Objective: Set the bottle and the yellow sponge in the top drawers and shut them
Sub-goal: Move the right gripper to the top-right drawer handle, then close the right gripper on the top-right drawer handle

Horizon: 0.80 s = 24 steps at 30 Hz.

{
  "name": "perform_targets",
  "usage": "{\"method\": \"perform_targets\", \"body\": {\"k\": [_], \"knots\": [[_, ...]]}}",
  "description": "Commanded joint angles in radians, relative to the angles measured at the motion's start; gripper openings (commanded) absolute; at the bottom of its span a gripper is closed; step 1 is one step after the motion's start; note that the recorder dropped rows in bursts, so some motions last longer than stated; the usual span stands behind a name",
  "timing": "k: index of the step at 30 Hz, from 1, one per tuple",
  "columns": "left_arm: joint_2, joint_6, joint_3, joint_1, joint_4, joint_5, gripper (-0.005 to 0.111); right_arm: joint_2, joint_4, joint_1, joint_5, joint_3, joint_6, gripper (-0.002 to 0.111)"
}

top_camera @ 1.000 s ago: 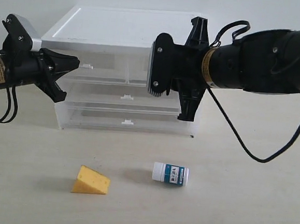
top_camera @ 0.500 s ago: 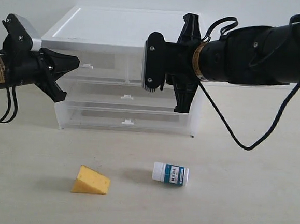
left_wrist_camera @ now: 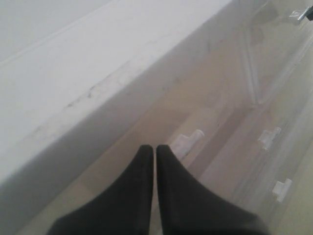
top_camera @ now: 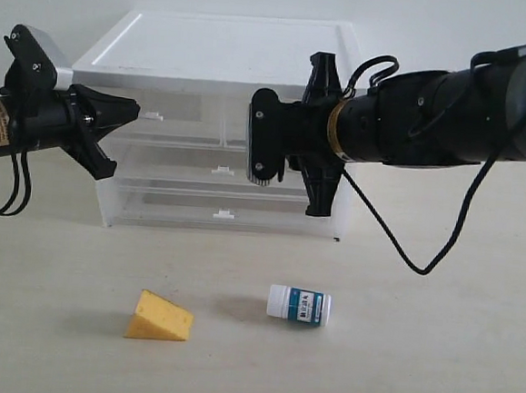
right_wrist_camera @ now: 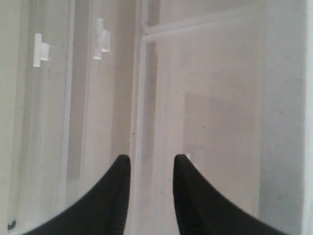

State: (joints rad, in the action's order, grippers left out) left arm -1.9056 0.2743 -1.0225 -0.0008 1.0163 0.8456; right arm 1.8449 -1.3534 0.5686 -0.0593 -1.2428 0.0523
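The yellow sponge [top_camera: 159, 318] and the bottle [top_camera: 299, 304], lying on its side, rest on the table in front of the cabinet [top_camera: 211, 47]. Both top drawers look pushed in. My left gripper [top_camera: 135, 109] [left_wrist_camera: 155, 147] is shut and empty, its tips just short of the left top drawer's handle [top_camera: 153, 115] [left_wrist_camera: 188, 141]. My right arm [top_camera: 414, 126] covers most of the right top drawer. The right gripper [right_wrist_camera: 151, 157] is open and turned on its side, facing that drawer's front [right_wrist_camera: 220, 98]. A small white tab [right_wrist_camera: 189, 156] shows beside one fingertip. Nothing is between the fingers.
Below the top drawers are two full-width drawers with handles [top_camera: 221, 170] [top_camera: 223, 215], both pushed in. A black cable [top_camera: 413, 254] hangs from the right arm to just above the table. The sponge and bottle lie apart from each other and from the cabinet.
The right arm has moved left and slightly lower across the cabinet front. The left arm, sponge and bottle have not moved.
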Motion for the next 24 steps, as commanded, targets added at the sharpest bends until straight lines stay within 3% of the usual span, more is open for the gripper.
{"method": "perform_targets", "body": {"k": [1, 19, 21, 22, 24], "knots": [[-0.004, 0.003, -0.018, -0.003, -0.094, -0.034, 0.004, -0.007, -0.006, 0.000, -0.044, -0.018, -0.007, 0.027], [-0.004, 0.003, -0.018, -0.003, -0.094, -0.034, 0.004, 0.011, -0.035, 0.000, -0.087, -0.027, 0.002, 0.027], [-0.004, 0.003, -0.018, -0.003, -0.094, -0.034, 0.004, 0.018, -0.060, 0.000, -0.105, -0.027, 0.002, 0.021], [-0.004, 0.003, -0.018, -0.003, -0.094, -0.034, 0.004, 0.031, -0.077, 0.000, -0.116, -0.027, 0.002, 0.011], [-0.004, 0.003, -0.018, -0.003, -0.094, -0.034, 0.004, 0.040, -0.081, 0.000, -0.127, -0.027, 0.002, 0.000]]}}
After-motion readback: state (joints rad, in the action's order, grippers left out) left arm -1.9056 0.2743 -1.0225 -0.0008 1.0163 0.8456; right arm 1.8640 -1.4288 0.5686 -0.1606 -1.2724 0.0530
